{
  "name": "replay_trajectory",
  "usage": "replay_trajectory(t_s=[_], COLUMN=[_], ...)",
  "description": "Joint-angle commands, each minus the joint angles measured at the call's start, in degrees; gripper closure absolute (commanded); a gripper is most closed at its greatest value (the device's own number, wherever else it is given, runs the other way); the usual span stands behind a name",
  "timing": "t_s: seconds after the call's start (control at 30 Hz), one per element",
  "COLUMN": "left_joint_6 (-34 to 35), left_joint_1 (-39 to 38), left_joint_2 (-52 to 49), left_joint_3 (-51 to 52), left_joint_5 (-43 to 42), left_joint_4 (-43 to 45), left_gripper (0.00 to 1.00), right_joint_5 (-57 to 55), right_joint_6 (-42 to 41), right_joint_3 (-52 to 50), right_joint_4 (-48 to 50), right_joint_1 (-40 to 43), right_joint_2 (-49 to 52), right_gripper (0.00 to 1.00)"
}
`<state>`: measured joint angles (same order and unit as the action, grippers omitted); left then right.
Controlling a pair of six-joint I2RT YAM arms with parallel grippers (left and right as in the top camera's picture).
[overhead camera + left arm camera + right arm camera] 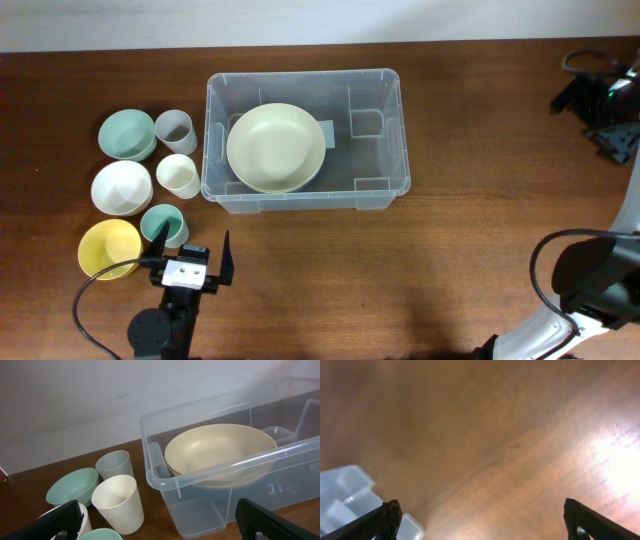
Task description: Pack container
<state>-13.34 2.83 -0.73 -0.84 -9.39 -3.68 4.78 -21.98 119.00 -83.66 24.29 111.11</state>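
Wooden table (450, 230) bears the container (372, 160), mouth up, long axis left-right.

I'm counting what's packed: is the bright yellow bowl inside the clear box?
No, the bright yellow bowl sits outside the container, to its left.

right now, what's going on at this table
Two robot arms are packing dishes into a clear container. One large cream bowl already lies inside. Waiting on the table to its left: a green bowl, white bowl, yellow bowl, grey cup, cream cup and teal cup. The left pincer is open and empty near the teal cup. The right pincer is open too, over bare wood, holding nothing.
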Motion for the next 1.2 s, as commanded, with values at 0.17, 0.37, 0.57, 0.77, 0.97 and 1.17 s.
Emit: replay_trajectory(t_s=[0.17,0.37,0.57,0.77,0.97,1.17], left_joint_6=[-0.44,-0.44,-0.44,-0.44,-0.44,-0.44], left_joint_1=[0.33,0.33,0.33,0.33,0.33,0.33], left_joint_2=[0.35,0.35,0.35,0.35,0.35,0.35], left_joint_3=[0.33,0.33,0.33,0.33,0.33,0.33], left_joint_5=[0.2,0.2,0.2,0.2,0.2,0.2], left_joint_4=[-0.07,-0.07,-0.07,-0.07,-0.07,-0.07], left_gripper=[0.0,0.0,0.0,0.0,0.0,0.0], right_joint_5=[-1.99,-5.57,-8.59,-8.68,-9.66,-14.08], right_joint_6=[0.74,0.55,0.57,0.55,0.57,0.55], right_joint_3=[-3.15,-4.0,-4.81,-4.81,-4.83,-4.83], right_joint_4=[1.14,3.15,3.96,3.96,7.28,8.13], right_joint_1=[0.22,0.22,0.22,0.15,0.17,0.17], right_joint_2=[0.28,0.28,0.79,1.03,1.25,1.79], right_gripper=[0.01,0.01,0.01,0.01,0.01,0.01])
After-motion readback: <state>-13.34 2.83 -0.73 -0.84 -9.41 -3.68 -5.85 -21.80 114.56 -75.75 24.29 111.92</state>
